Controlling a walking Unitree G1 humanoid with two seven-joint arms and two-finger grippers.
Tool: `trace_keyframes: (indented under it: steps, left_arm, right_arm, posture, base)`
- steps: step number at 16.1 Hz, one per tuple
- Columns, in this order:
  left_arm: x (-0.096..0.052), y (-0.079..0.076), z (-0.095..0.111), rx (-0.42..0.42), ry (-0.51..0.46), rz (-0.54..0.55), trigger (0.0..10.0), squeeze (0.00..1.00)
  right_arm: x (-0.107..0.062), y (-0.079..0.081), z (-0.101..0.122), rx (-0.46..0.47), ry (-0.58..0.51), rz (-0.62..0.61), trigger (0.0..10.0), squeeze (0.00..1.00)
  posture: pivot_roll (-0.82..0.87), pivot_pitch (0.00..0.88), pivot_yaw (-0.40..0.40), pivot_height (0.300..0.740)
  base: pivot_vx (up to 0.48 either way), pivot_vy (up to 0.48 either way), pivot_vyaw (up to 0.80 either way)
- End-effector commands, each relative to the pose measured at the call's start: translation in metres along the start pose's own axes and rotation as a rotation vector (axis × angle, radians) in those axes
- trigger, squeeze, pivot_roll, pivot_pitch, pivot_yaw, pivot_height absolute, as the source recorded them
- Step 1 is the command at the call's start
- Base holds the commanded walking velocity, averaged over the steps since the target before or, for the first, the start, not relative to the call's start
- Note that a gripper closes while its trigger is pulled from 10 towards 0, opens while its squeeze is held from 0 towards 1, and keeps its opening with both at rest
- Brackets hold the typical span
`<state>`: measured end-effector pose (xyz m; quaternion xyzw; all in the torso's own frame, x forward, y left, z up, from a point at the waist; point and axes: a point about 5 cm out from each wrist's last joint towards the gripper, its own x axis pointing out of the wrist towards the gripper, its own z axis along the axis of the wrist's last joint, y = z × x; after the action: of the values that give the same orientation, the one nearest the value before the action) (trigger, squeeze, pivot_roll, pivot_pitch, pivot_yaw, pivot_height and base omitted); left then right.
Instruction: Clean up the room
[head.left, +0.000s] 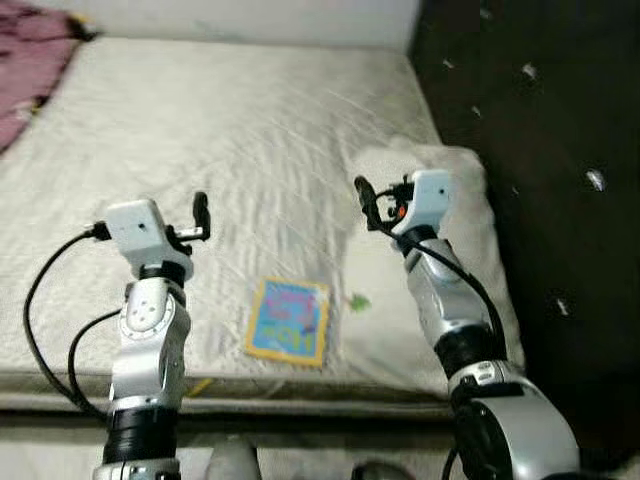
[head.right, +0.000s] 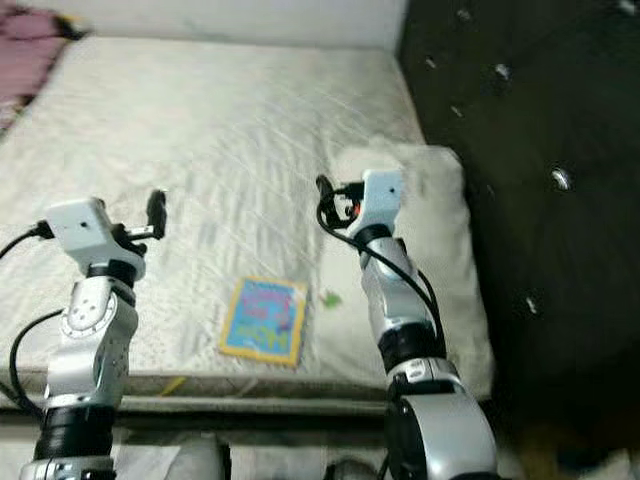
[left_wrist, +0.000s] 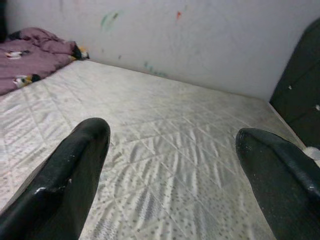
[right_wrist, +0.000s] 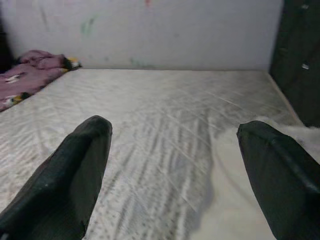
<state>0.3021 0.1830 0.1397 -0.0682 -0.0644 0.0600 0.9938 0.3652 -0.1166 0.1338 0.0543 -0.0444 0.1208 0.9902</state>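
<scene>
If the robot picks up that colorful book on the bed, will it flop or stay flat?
The colorful book looks thin and lies flat on the mattress, so it is probably light. Its straight edges suggest stiff covers, so it likely stays mostly flat. Lying so flush on the soft bed, its edge may be tricky to pinch, and it could slide first.

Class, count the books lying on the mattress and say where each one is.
1. A colourful book lies flat near the mattress front edge, between the two arms, left of the pillow. Others may lie out of view.
</scene>
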Motion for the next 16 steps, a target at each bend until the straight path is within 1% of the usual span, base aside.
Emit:
trace_keyframes:
  steps: [1,3,4,5,7,16]
  left_arm:
    - [0.0006,0.0011,-0.0038,0.008,0.012,0.002,10.0,0.0]
    - [0.0007,0.001,-0.0049,0.014,0.013,0.001,10.0,0.0]
    - [0.0001,0.0011,-0.0077,-0.01,0.029,0.0,10.0,0.0]
    - [0.0001,0.0014,-0.0081,-0.011,0.028,-0.001,10.0,0.0]
    - [0.0003,0.0011,-0.0086,-0.005,0.028,-0.003,10.0,0.0]
    - [0.003,-0.0003,-0.0074,0.004,0.009,-0.011,10.0,0.0]
  right_arm:
    - [-0.0028,-0.0029,-0.0019,-0.002,0.002,-0.012,10.0,0.0]
    - [-0.0041,-0.0032,-0.0028,-0.012,0.004,-0.009,10.0,0.0]
    - [-0.0046,-0.0034,-0.0043,-0.021,0.011,-0.01,10.0,0.0]
    - [-0.0045,-0.0032,-0.0051,-0.024,0.016,-0.011,10.0,0.0]
    - [-0.0045,-0.0019,-0.0064,-0.036,0.025,-0.004,10.0,0.0]
    - [-0.0033,-0.0006,-0.0053,-0.048,0.023,0.0,10.0,0.0]
  posture:
    - [0.07,0.0,-0.036,0.74]
    - [0.07,0.0,-0.036,0.74]
    - [0.07,0.0,-0.036,0.74]
    - [0.07,0.0,-0.036,0.74]
    - [0.07,0.0,-0.039,0.74]
    - [0.06,0.0,-0.039,0.74]
  base:
    - [0.0,0.0,0.0]
    - [0.0,0.0,0.0]
    - [0.0,0.0,0.0]
    - [0.0,0.0,0.0]
    - [0.0,0.307,0.0]
    - [0.0,0.48,0.0]
